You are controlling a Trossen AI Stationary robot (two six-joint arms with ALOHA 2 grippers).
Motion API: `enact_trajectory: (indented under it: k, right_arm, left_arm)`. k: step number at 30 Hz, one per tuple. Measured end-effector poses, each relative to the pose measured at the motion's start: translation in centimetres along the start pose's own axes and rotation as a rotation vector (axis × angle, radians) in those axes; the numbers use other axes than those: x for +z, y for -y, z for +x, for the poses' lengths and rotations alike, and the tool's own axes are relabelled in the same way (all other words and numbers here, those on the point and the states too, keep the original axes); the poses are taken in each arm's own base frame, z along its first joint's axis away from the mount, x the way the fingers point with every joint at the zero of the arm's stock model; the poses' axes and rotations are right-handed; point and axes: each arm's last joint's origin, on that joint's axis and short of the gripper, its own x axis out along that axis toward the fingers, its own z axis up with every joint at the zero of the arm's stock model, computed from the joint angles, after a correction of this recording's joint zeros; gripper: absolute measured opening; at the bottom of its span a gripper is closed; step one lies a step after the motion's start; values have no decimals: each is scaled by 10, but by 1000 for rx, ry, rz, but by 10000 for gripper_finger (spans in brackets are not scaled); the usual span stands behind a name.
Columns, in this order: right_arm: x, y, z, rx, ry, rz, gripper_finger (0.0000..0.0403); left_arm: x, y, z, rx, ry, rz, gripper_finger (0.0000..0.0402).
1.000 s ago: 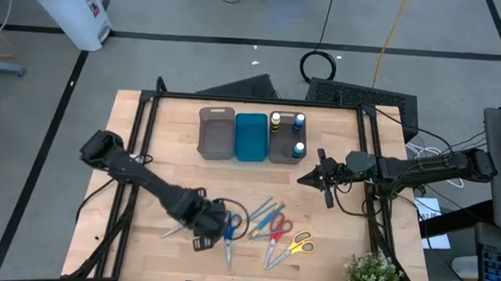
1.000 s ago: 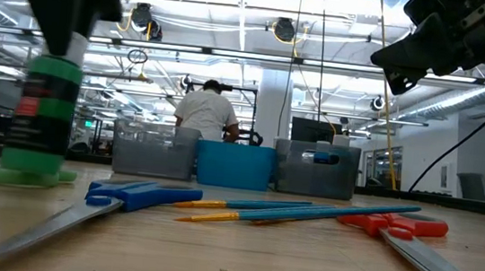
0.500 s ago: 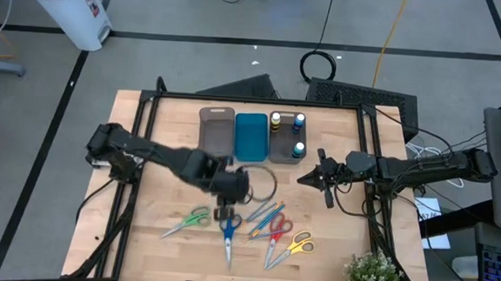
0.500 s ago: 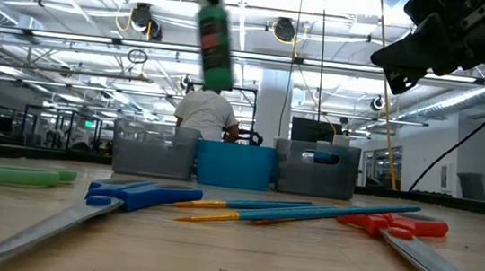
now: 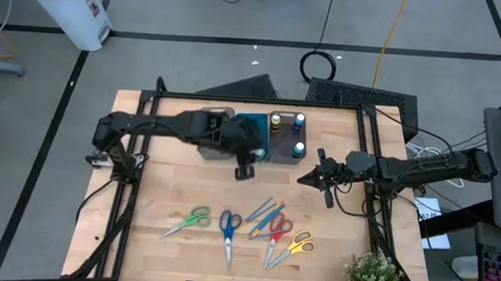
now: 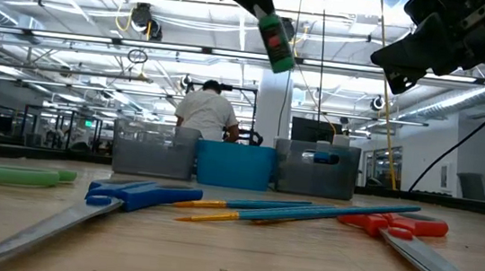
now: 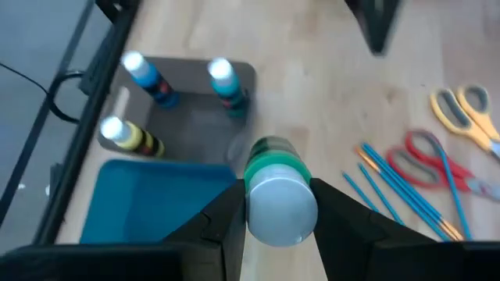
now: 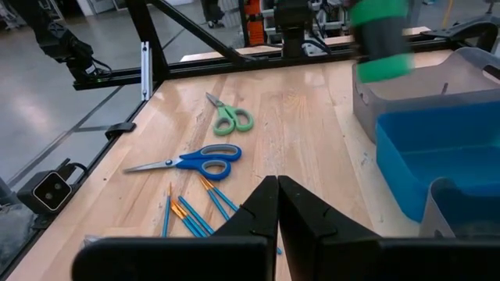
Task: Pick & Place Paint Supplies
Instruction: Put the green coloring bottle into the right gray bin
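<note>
Overhead, the left gripper [image 5: 246, 164] pinches a small green bottle with a white cap [image 7: 275, 190], holding it in the air above the blue rectangular tray [image 5: 251, 134]. Off to the side, the right gripper [image 5: 308, 176] hangs with fingers pressed together.

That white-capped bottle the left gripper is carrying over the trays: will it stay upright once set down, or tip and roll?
Probably tippy: the white-capped green bottle looks tall and narrow, tilted in the left gripper. Its round body would likely roll if it fell. The three bottles standing upright in the grey tray suggest a flat base holds.
</note>
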Motion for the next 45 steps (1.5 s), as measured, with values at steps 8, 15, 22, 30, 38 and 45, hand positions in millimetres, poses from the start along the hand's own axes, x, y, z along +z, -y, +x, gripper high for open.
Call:
enact_trajectory:
  k: [8, 15, 22, 30, 38, 45]
  right_arm:
    - [1, 0, 0, 0, 8, -8, 1]
    - [1, 0, 0, 1, 13, -9, 1]
    - [1, 0, 0, 1, 13, -13, 1]
    - [1, 0, 0, 1, 13, -27, 0]
    - [1, 0, 0, 1, 13, -31, 0]
    - [1, 0, 0, 0, 12, -31, 0]
  left_arm:
    - [10, -32, 19, 9, 74, -13, 129]
    - [7, -48, 60, 25, 23, -28, 129]
    - [-7, -57, 113, 40, -86, -35, 129]
    - [-19, -63, 144, 38, -155, -40, 129]
    - [-17, -63, 145, 18, -130, -44, 129]
    - [-19, -60, 156, -31, -128, -42, 129]
